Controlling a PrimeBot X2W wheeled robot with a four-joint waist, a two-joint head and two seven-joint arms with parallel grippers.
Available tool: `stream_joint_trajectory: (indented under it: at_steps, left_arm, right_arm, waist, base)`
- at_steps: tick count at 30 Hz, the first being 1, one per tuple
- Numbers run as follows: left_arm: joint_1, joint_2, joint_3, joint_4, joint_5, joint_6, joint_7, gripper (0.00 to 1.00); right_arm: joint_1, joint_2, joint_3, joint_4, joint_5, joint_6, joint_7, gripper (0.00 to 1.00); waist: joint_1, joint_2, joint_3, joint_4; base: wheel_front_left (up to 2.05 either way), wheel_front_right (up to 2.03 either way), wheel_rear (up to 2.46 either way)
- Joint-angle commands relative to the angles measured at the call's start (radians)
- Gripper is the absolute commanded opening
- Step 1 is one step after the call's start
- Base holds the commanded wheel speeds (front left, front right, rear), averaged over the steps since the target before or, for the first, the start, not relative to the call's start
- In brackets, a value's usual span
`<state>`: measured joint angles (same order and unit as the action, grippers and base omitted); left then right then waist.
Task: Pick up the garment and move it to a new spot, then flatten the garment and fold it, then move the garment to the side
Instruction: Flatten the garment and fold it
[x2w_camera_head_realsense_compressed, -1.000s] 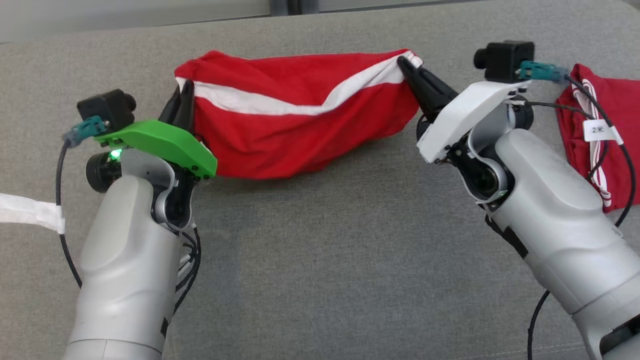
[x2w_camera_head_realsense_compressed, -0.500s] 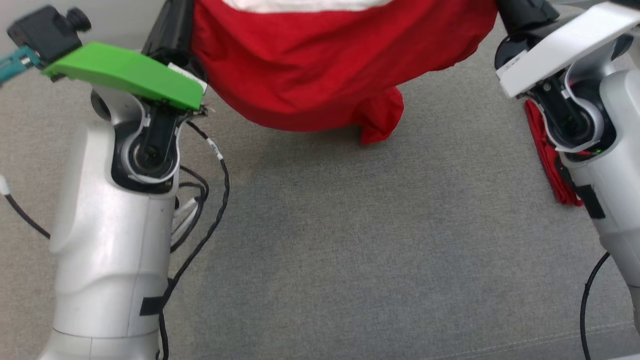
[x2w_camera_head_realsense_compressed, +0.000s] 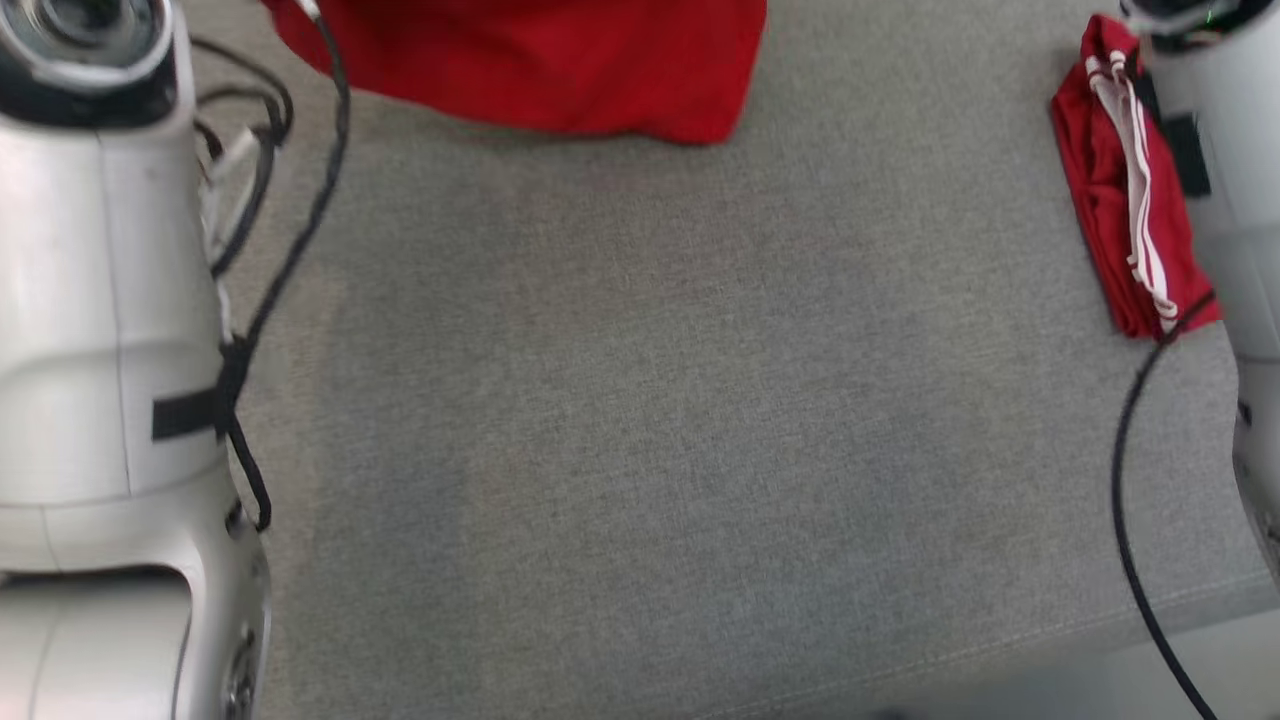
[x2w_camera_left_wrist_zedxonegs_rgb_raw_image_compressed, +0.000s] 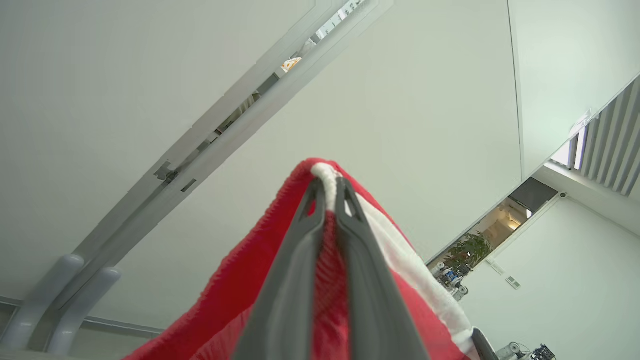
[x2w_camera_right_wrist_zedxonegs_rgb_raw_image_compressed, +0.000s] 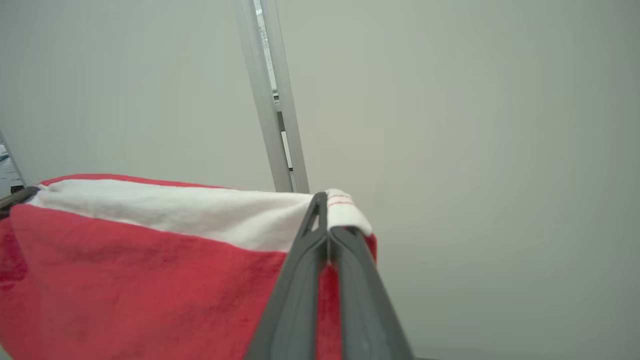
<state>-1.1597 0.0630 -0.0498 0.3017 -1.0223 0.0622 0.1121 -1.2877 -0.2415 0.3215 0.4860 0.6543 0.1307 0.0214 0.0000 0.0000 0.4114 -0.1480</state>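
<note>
The garment (x2w_camera_head_realsense_compressed: 530, 60), red with a white band along its upper edge, is held up by both arms above the far part of the grey worktop (x2w_camera_head_realsense_compressed: 650, 450). Its hanging lower edge is seen to the left of the folded bundle (x2w_camera_head_realsense_compressed: 1110, 200) and farther away than it, well apart from it. Whether that edge touches the worktop cannot be told.

The left pincer (x2w_camera_left_wrist_zedxonegs_rgb_raw_image_compressed: 330, 187) is pressed together on one end of the banded edge, with red ribbed cloth caught between its fingers and the white band folded over their tips. The right pincer (x2w_camera_right_wrist_zedxonegs_rgb_raw_image_compressed: 324, 200) is closed on the other end, pinching the white band. From there the band runs taut away to the left of the right wrist view.

The folded bundle, also red with white stripes, lies on the worktop. The right forearm (x2w_camera_head_realsense_compressed: 1240, 150) stands just beside it on its right, and a black cable (x2w_camera_head_realsense_compressed: 1130, 480) trails past its near end. The left forearm (x2w_camera_head_realsense_compressed: 100, 300) is seen far to the bundle's left.
</note>
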Motion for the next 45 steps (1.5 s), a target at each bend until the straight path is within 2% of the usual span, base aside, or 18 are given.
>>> stream_joint_trajectory:
  at_steps: [1,7,13,17,21,25,28,32,36,39,45]
  left_arm:
    - [-0.039,0.009,0.003,0.021,0.015,-0.010,-0.025,0.00]
    - [-0.215,0.010,0.035,0.061,0.039,-0.067,-0.160,0.00]
    - [-0.279,0.018,0.092,0.054,0.001,-0.146,-0.271,0.00]
    - [-0.198,0.016,0.100,0.055,-0.034,-0.176,-0.298,0.00]
    - [0.021,0.007,0.031,0.036,-0.057,-0.194,-0.309,0.00]
    - [0.262,0.029,-0.067,-0.020,-0.048,-0.194,-0.315,0.00]
    - [0.455,0.048,-0.111,-0.066,-0.094,-0.195,-0.289,0.00]
    - [0.685,0.079,-0.141,-0.129,-0.141,-0.195,-0.250,0.00]
    - [0.870,0.111,-0.165,-0.197,-0.142,-0.177,-0.218,0.00]
    - [0.968,0.125,-0.186,-0.239,-0.147,-0.155,-0.193,0.00]
    - [1.140,0.152,-0.222,-0.311,-0.153,-0.100,-0.141,0.00]
  right_arm:
    - [-0.043,0.019,-0.008,0.030,-0.023,0.000,-0.046,0.00]
    - [-0.212,0.042,-0.027,0.122,-0.121,0.000,-0.215,0.00]
    - [-0.275,0.012,-0.062,0.112,-0.207,-0.002,-0.281,0.00]
    - [-0.216,-0.007,-0.029,0.096,-0.236,-0.002,-0.286,0.00]
    - [-0.072,-0.062,0.098,0.059,-0.171,-0.001,-0.264,0.00]
    - [0.112,-0.149,0.182,-0.043,-0.042,-0.001,-0.173,0.00]
    - [0.287,-0.221,0.218,-0.174,0.095,-0.001,-0.055,0.00]
    - [0.505,-0.320,0.210,-0.346,0.218,-0.001,0.093,0.00]
    - [0.707,-0.392,0.175,-0.468,0.260,-0.001,0.222,0.00]
    - [0.842,-0.407,0.126,-0.524,0.259,-0.001,0.301,0.00]
    - [1.107,-0.374,-0.014,-0.610,0.214,-0.001,0.509,0.00]
  waist:
    - [0.0000,0.0000,0.112,-0.054]
    - [0.0000,0.0000,0.166,-0.063]
    - [0.0000,0.0000,0.210,-0.041]
    - [0.0000,0.0000,0.217,-0.013]
    - [0.0000,0.0000,0.181,0.026]
    - [0.0000,0.0000,0.113,0.050]
    - [0.0000,0.0000,0.048,0.057]
    - [0.0000,0.0000,-0.035,0.052]
    - [0.0000,0.0000,-0.111,0.049]
    - [0.0000,0.0000,-0.153,0.054]
    - [0.0000,0.0000,-0.220,0.067]
  base:
    - [0.00,0.00,0.00]
    - [0.00,0.00,0.00]
    - [0.00,0.00,0.00]
    - [0.00,0.00,0.00]
    - [0.00,0.00,0.00]
    - [0.00,0.00,0.00]
    - [0.00,0.00,0.00]
    - [0.00,0.00,0.00]
    - [0.00,0.00,0.00]
    - [0.00,0.00,0.00]
    - [0.00,0.00,0.00]
